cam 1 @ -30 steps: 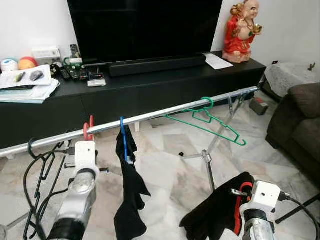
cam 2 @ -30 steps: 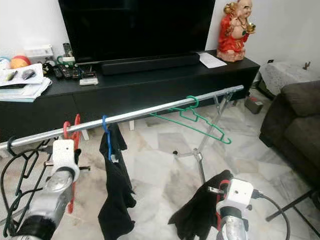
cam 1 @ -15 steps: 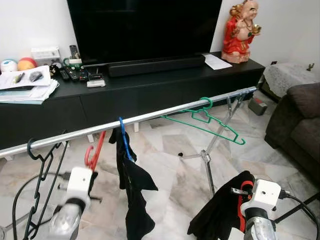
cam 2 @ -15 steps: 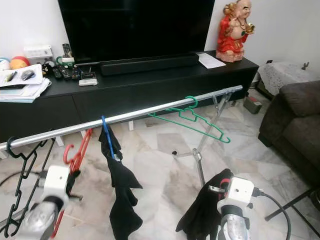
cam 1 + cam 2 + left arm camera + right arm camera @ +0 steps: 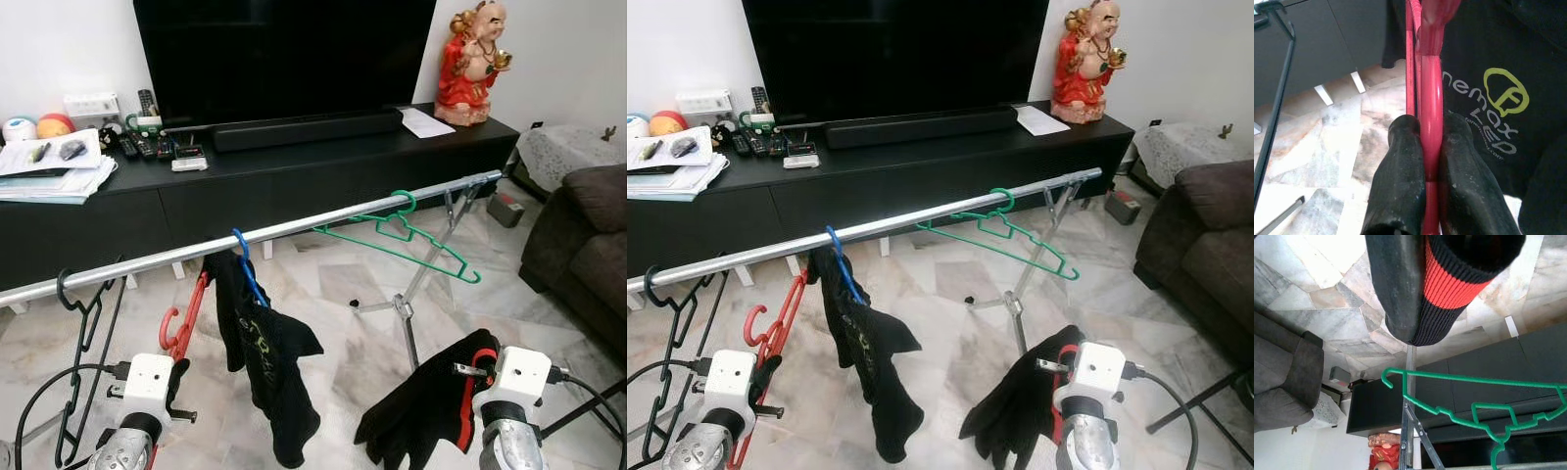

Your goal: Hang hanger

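A red hanger [image 5: 184, 318] hangs below the silver rail [image 5: 323, 221], off it, with its hook free at the bottom left. My left gripper [image 5: 1430, 121] is shut on the hanger's red bar, black fingers [image 5: 1400, 166] on either side. Low on the right, my right gripper [image 5: 1422, 308] is shut on a black garment with a red stripe [image 5: 431, 406]. On the rail hang a blue hanger [image 5: 243, 266] carrying a black printed shirt [image 5: 269, 357], a green hanger [image 5: 402, 235] and a black hanger [image 5: 78, 313].
The rail slopes across in front of a black TV cabinet [image 5: 294, 176] with a television, papers and a red figurine [image 5: 472, 59]. The rack's folding leg [image 5: 407, 313] stands on the marble floor. A dark sofa [image 5: 588, 245] is at the right.
My left gripper has dropped from the rail, carrying the red hanger down below it. The black shirt on the blue hanger has swung and spread out. The right gripper has hardly moved.
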`<state>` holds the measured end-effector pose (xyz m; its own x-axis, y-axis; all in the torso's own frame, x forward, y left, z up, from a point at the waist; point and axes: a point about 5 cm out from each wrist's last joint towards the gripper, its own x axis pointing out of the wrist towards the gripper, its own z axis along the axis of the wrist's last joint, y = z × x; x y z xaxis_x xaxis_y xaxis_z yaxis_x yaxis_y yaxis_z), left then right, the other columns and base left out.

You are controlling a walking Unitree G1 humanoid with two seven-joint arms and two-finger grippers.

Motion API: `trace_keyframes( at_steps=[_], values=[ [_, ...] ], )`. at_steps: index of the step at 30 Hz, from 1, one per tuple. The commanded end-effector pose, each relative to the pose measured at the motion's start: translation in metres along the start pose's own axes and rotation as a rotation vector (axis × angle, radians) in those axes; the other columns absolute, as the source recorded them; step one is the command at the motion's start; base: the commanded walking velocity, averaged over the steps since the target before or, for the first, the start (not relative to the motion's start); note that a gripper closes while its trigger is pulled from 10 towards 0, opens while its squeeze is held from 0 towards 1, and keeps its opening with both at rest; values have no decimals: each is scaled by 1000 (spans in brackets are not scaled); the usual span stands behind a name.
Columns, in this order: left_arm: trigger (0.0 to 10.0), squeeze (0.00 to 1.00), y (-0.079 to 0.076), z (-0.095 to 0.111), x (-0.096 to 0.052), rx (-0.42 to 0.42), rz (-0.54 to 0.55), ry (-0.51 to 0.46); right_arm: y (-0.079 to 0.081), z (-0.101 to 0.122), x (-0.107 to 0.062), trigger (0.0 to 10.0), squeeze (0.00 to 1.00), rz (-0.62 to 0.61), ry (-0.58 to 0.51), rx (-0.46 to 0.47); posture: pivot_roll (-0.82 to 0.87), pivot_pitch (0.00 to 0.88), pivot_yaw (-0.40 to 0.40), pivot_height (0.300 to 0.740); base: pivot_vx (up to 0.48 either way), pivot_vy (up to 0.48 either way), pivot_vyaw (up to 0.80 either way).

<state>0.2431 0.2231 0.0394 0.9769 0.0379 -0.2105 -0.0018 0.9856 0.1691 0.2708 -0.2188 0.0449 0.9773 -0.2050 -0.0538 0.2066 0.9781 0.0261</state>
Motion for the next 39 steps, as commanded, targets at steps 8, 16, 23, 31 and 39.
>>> trace_keyframes(
  at_steps=[8, 16, 23, 31, 39],
  values=[
    [10000, 0, -1, 1, -2, 6, -23, -3, 1, 4, 3, 10000, 0, 1, -9, 2, -25, 0, 8, 740, -291, 0, 0],
    [10000, 0, 0, 4, 0, 13, -18, -6, 4, 10, 7, 10000, 0, 4, -23, 7, -13, 0, 8, 740, -303, 0, 0],
    [10000, 0, 2, 6, 1, 12, -7, -11, 9, 16, 10, 10000, 0, 24, -39, -2, -5, 0, 8, 740, -309, 0, 0],
    [10000, 0, 3, 8, 1, 10, -2, -14, 12, 18, 11, 10000, 0, 42, -46, -19, -2, 0, 6, 740, -309, 0, 655],
    [10000, 0, 2, 9, 2, 6, -4, -16, 10, 19, 13, 10000, 0, 32, -35, -6, -1, 0, 5, 740, -310, 0, 200]
  ],
)
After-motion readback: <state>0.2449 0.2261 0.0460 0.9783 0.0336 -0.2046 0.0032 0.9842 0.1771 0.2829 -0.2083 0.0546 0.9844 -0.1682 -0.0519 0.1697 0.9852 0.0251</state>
